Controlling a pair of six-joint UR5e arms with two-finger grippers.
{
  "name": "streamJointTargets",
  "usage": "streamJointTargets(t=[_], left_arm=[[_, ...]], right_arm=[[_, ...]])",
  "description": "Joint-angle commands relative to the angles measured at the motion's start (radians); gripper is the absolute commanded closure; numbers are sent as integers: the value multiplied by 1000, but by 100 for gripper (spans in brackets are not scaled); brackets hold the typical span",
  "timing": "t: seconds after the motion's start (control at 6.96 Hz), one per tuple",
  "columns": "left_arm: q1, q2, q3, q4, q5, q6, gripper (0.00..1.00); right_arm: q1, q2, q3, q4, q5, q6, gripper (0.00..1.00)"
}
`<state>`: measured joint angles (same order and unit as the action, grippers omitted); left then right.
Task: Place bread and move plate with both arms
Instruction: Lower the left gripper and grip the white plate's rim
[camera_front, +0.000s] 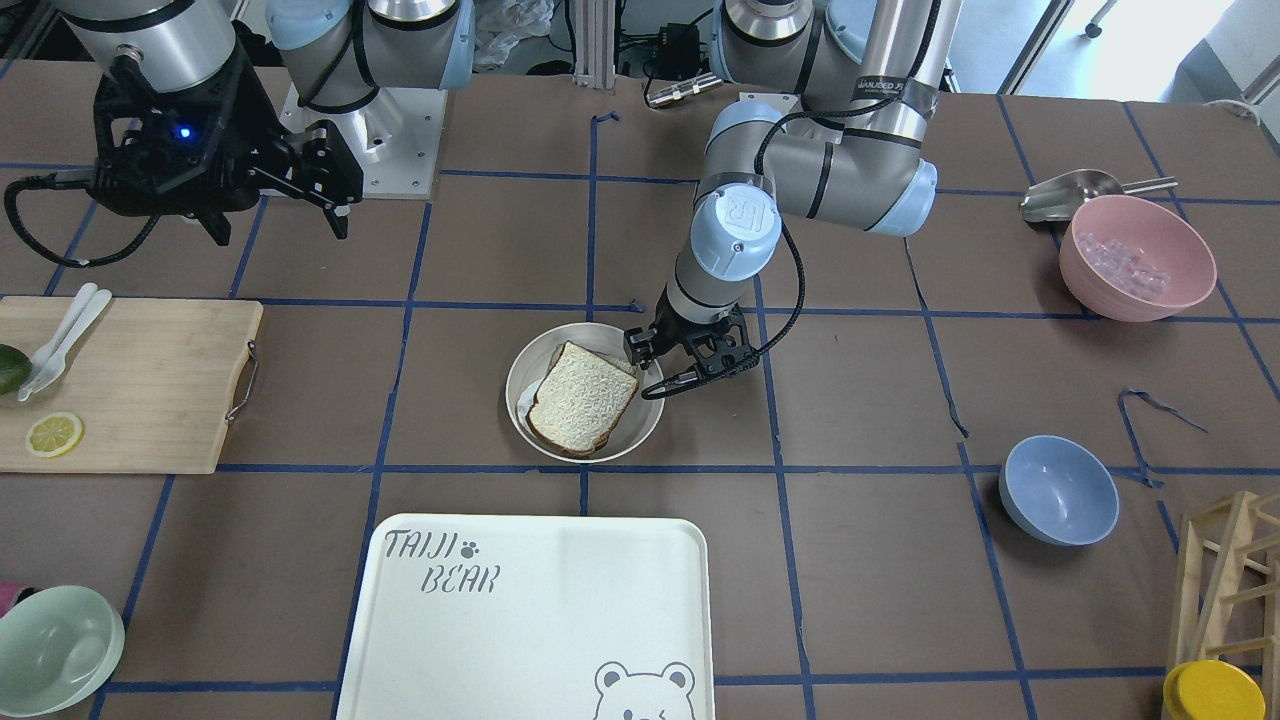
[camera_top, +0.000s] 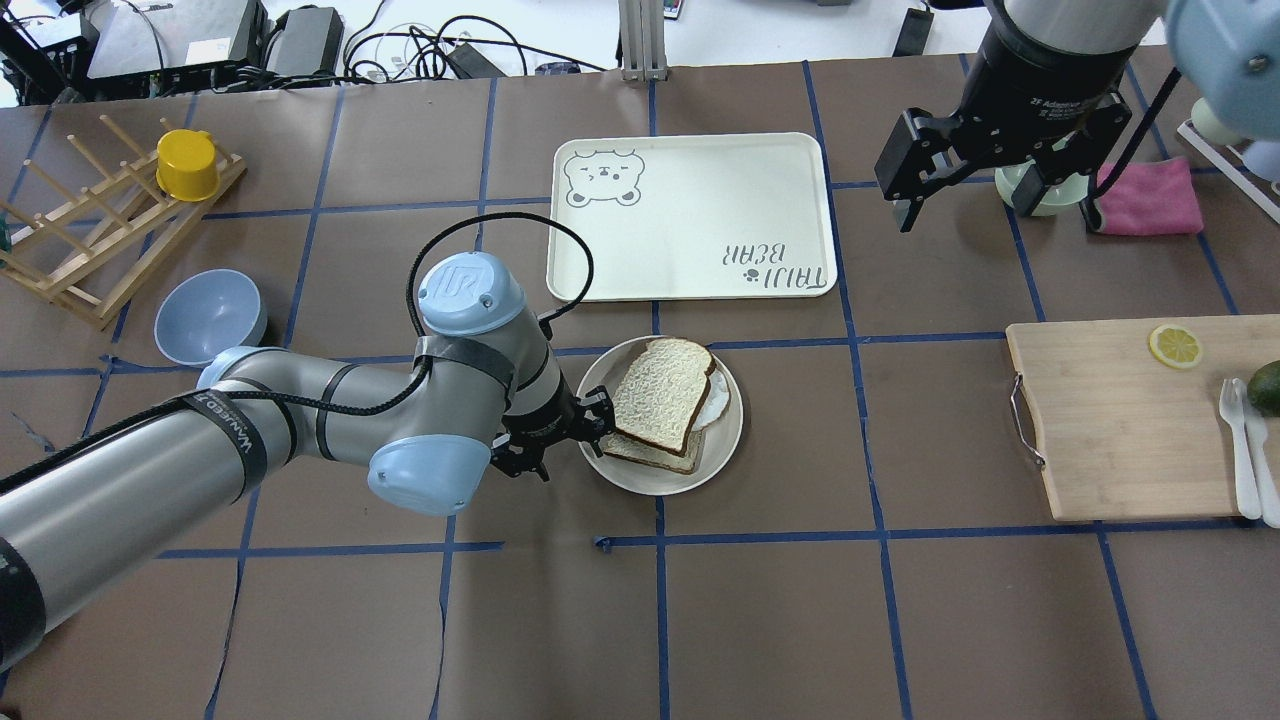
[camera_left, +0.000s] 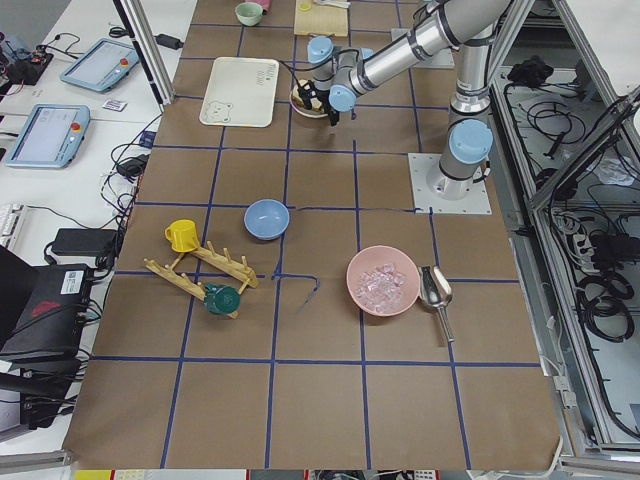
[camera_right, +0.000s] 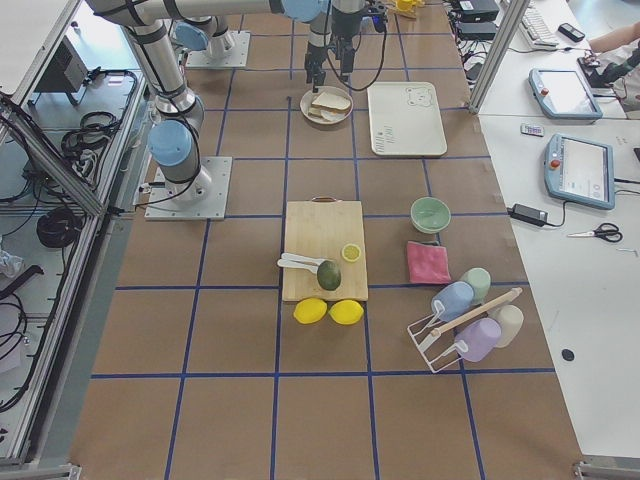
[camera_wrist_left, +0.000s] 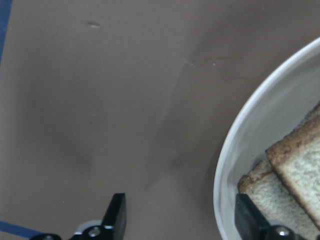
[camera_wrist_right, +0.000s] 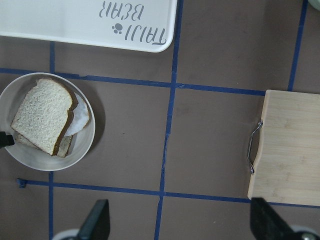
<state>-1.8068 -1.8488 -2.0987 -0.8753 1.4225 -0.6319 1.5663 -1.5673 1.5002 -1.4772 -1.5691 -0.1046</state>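
Note:
The round cream plate (camera_top: 728, 447) sits mid-table, just in front of the bear tray. On it the bread (camera_top: 660, 392), pale crumb with dark crust, lies on top of a second slice (camera_top: 655, 456) and something thin and white (camera_top: 716, 402). My left gripper (camera_top: 573, 442) is low at the plate's left rim. In the left wrist view its open jaws straddle the rim (camera_wrist_left: 225, 170), one finger (camera_wrist_left: 116, 214) outside and one finger (camera_wrist_left: 248, 212) inside beside the bread (camera_wrist_left: 300, 165). My right gripper (camera_top: 995, 212) hangs open and empty, high over the table's right side, far from the plate (camera_wrist_right: 85, 150).
The bear tray (camera_top: 690, 215) lies just beyond the plate. A wooden cutting board (camera_top: 1120, 420) with a lemon slice (camera_top: 1175, 346) and white cutlery lies at the right. A blue bowl (camera_top: 210, 315) and a wooden rack with a yellow cup (camera_top: 187, 165) stand at the left. A pink cloth (camera_top: 1150, 197) lies at the far right.

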Motion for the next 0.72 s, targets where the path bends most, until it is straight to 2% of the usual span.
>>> streamJointTargets(t=[0.0,0.14,0.43,0.57], left_arm=[[0,-21,2,38,0,-8,77],[0,-24,2,47,0,-17,93],[0,-26,2,61,-2,-17,100],[0,-26,2,74,-2,-17,100]], right_arm=[[0,0,0,0,1,-1,0],[0,3,0,-2,1,-1,0],[-2,0,0,-2,-14,0,0],[-2,-2,-1,-6,-14,0,0]])
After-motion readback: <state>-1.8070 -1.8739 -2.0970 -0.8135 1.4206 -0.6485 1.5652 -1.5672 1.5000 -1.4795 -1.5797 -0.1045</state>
